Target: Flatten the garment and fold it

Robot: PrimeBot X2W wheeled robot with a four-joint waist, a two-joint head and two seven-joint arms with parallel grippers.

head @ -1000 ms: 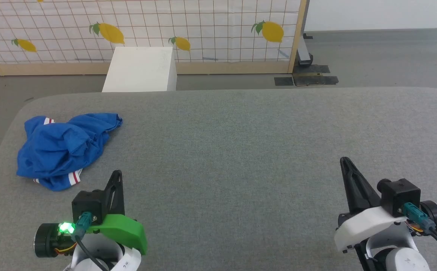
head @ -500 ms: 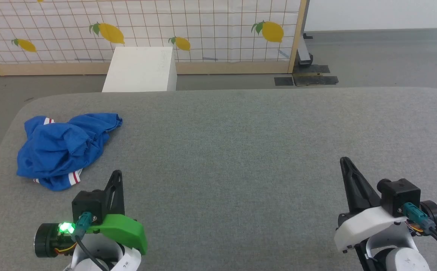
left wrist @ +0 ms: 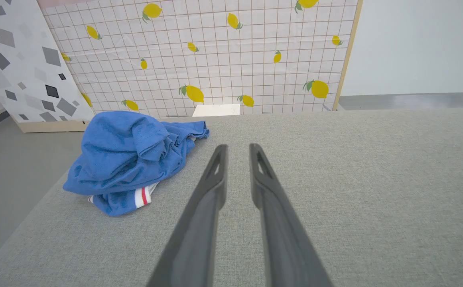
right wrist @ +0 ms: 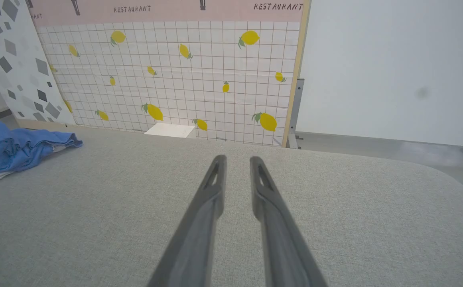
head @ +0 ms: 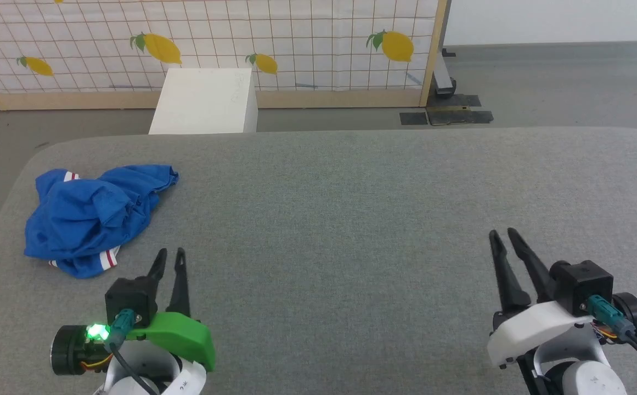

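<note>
Cloth of a fine grey weave covers the wide table [head: 351,219], which has rounded corners and lies under both grippers. The garment [head: 96,216], a royal-blue jersey T-shirt, rests on it as a soft crumpled heap with many folds. Red-and-white striped trim shows at its near edge and at its far edge. The heap is ahead of the left gripper [head: 170,252] and to its left, near but apart, and well apart from the right gripper [head: 502,232]. The left gripper has its two long dark fingers a little apart, with a narrow gap, and holds nothing. The right gripper stands the same way, also with nothing between its fingers. Beyond the table, ahead of the left gripper, a white block [head: 206,101] stands on the floor before a panel [head: 307,49] printed with a grid and lemons.
</note>
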